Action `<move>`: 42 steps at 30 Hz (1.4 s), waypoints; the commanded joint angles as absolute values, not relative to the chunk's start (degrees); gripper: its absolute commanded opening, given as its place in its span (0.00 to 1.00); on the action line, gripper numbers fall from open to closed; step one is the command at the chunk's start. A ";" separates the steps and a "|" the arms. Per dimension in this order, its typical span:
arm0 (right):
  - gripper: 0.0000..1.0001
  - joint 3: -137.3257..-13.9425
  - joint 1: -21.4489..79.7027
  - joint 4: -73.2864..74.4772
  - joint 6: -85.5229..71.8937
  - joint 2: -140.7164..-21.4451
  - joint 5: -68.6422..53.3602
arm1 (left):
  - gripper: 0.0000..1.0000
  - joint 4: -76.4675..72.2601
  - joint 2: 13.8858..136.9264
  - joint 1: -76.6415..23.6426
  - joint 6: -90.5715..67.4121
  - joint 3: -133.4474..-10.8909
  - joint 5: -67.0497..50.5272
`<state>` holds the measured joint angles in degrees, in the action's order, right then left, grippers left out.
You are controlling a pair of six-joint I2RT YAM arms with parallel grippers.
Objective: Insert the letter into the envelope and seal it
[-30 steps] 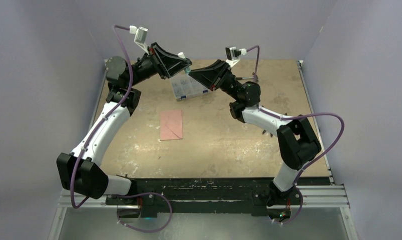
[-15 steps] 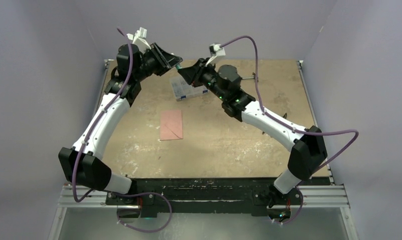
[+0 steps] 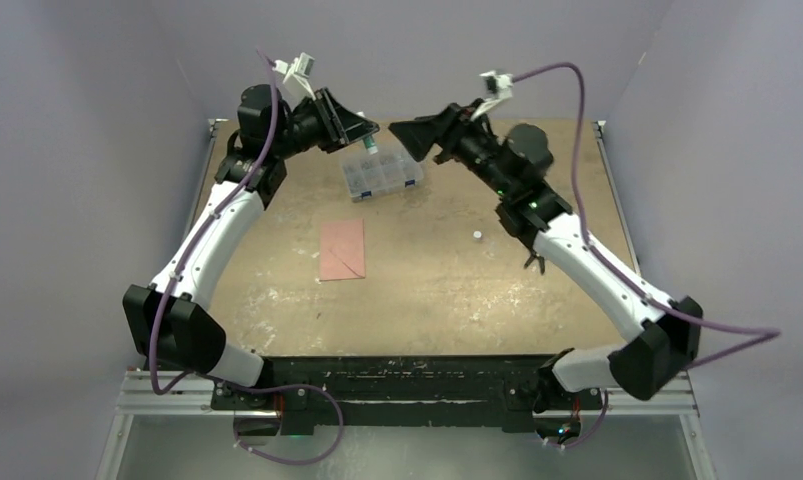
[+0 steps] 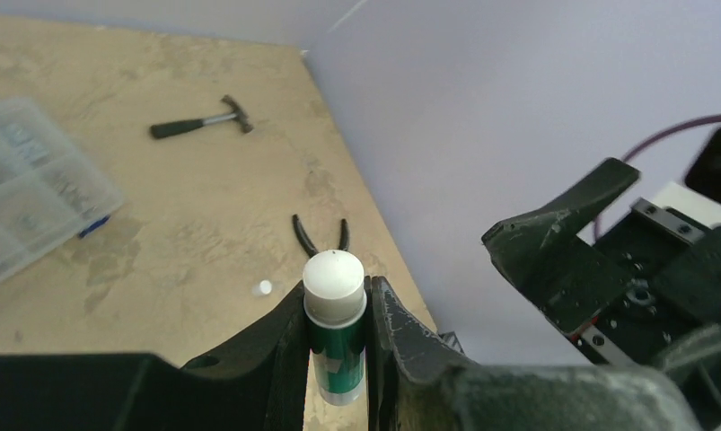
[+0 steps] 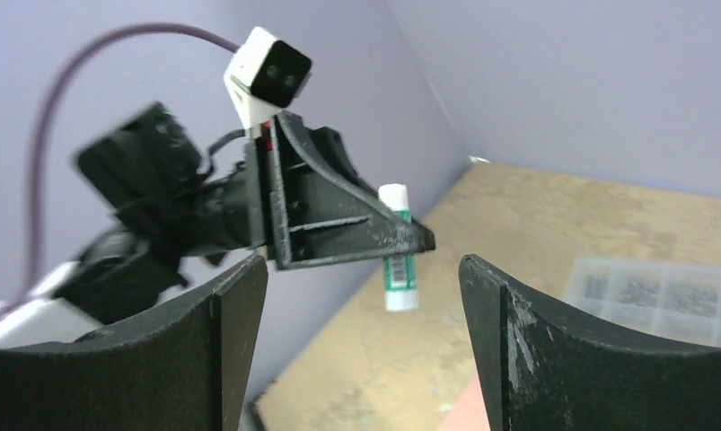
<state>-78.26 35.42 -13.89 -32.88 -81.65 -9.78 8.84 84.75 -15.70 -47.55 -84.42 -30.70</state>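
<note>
The salmon-pink envelope (image 3: 342, 250) lies flat on the table's left-centre, diagonal seams up; its corner (image 5: 482, 409) shows low in the right wrist view. The letter is out of view. High over the table's far side, my left gripper (image 3: 370, 135) (image 4: 336, 287) is shut on a green glue stick (image 4: 335, 332) (image 5: 398, 251) whose white end sticks out past the fingertips. My right gripper (image 3: 409, 140) (image 5: 364, 269) faces it from a short gap away, open, with nothing between its fingers.
A clear compartment box (image 3: 381, 172) (image 4: 33, 189) sits below the two grippers. A small white piece (image 3: 475, 235) (image 4: 262, 288) lies on the table right of centre. Black pliers (image 4: 320, 235) (image 3: 533, 262) and a hammer (image 4: 199, 119) lie toward the right wall.
My right gripper has opened and drawn back to the right, away from the glue stick. The small white piece now lies on the table. The left gripper keeps its hold.
</note>
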 commanded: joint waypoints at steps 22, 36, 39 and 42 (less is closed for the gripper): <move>0.63 -63.27 33.34 -63.38 -62.95 -83.53 -32.64 | 0.00 -37.86 77.32 -15.56 -52.43 -77.85 -58.98; 0.51 -65.36 35.03 -73.83 -65.17 -87.71 -36.67 | 0.00 -41.16 77.46 -15.64 -55.56 -76.38 -57.82; 0.54 -64.08 35.15 -76.35 -65.36 -87.69 -37.11 | 0.00 -40.75 77.39 -15.64 -55.27 -76.38 -57.28; 0.55 -63.72 35.16 -77.46 -66.10 -87.84 -37.08 | 0.00 -40.52 77.33 -15.64 -55.26 -76.38 -56.79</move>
